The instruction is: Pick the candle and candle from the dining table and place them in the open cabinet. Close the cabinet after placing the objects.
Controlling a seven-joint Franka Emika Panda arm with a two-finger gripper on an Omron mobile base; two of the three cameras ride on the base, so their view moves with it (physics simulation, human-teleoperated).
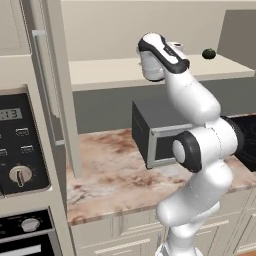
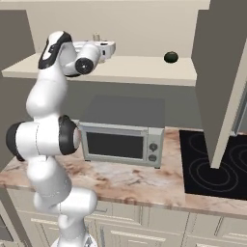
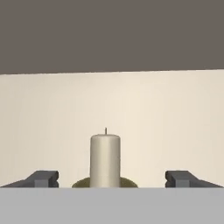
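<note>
Cream candle [image 3: 105, 159], one, stands between open pincer [image 3: 112, 178] tips.

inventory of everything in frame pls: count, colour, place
candle: 1, cream on a low olive base, upright on the shelf between the open fingers
shelf: 1, cream, in the open cabinet above the counter
round object: 1, dark green, on the shelf to the right
cabinet doors: 2, cream with metal bar handles, swung open at left and right
microwave: 1, grey, on the counter
counter: 1, pink-brown marbled
cooktop: 1, black, right of the microwave
oven panel: 1, dark, far left
arm: 1, white
gripper: 1, dark fingers, open, astride the candle
</note>
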